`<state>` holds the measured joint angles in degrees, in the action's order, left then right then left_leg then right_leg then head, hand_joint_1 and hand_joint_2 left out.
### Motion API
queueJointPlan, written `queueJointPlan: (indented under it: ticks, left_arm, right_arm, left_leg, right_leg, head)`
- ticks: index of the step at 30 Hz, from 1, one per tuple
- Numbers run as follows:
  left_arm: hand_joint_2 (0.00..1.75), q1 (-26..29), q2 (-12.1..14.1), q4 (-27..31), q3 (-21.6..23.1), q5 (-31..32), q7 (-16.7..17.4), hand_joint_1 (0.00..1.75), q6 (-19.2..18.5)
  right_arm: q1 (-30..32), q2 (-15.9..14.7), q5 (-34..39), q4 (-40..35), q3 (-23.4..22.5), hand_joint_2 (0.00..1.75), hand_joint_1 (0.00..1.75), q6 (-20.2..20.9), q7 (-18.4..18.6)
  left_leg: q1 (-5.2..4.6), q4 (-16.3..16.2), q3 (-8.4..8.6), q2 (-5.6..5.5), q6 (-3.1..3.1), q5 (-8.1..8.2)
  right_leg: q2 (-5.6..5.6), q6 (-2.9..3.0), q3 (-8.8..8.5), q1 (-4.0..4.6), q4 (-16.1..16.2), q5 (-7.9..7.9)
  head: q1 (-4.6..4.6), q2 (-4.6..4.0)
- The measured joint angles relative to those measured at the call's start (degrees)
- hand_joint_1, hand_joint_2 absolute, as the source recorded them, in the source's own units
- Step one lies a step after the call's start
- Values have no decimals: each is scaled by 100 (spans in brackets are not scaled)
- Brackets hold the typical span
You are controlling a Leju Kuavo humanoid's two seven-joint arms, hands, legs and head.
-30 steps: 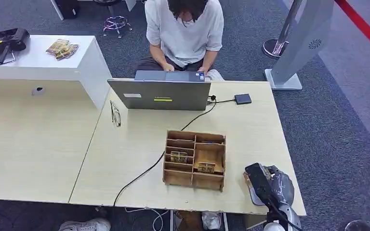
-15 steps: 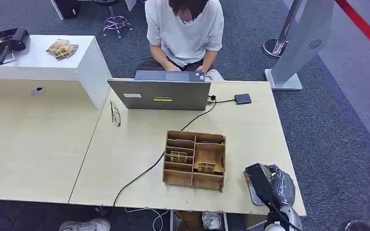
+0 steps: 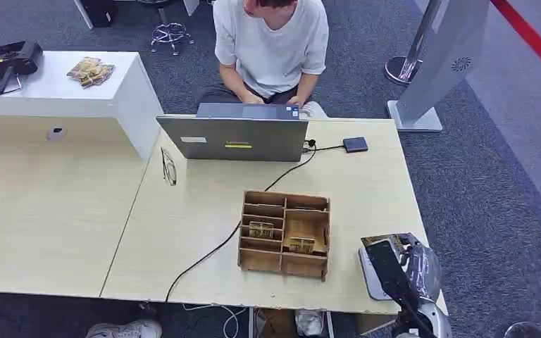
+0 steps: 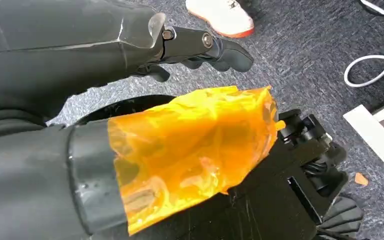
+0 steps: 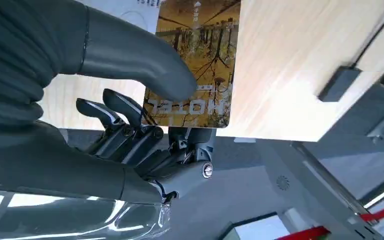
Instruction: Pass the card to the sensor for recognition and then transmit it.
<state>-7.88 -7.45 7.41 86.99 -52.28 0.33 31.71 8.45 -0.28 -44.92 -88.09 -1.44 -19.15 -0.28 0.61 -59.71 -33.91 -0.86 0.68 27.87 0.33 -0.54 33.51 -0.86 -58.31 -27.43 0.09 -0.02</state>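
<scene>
A pale wooden bench [image 3: 366, 190] fills the middle of the head view. At the lower right of that frame, the robot's right hand [image 3: 401, 271] sits over the bench's near right corner. In the right wrist view, its thick grey thumb and dark fingers [image 5: 122, 112] pinch a card [image 5: 195, 65] printed with a golden-brown scene and reversed lettering along one edge; the card is held above the light bench surface. In the head view a sliver of the card [image 3: 382, 240] shows at the upper edge of the hand.

Left of the hand, in the lower centre of the frame, stands a brown wooden organiser box [image 3: 284, 234] with several compartments, some holding similar cards. A black cable [image 3: 211, 253] runs across the bench from the lower left toward a grey laptop [image 3: 232, 137] in the upper centre. Right of the laptop lies a small dark flat sensor pad [image 3: 355, 144], well apart from the hand. A person in a white shirt [image 3: 271, 42] sits behind the laptop at the top.

In the left wrist view, the left hand [image 4: 200, 47] hangs over grey carpet, its dark fingers open with nothing in them.
</scene>
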Motion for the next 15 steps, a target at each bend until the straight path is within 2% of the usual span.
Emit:
queueJointPlan:
  ticks: [15]
  left_arm:
    - [0,1,0,0,0,-39,-94,0,28]
  right_arm:
    - [285,-33,20,-894,455,175,175,-227,-192]
  left_leg:
    - [0,1,-3,0,0,0]
  right_leg:
    - [0,0,1,0,0,-1]
  head:
    - [0,0]
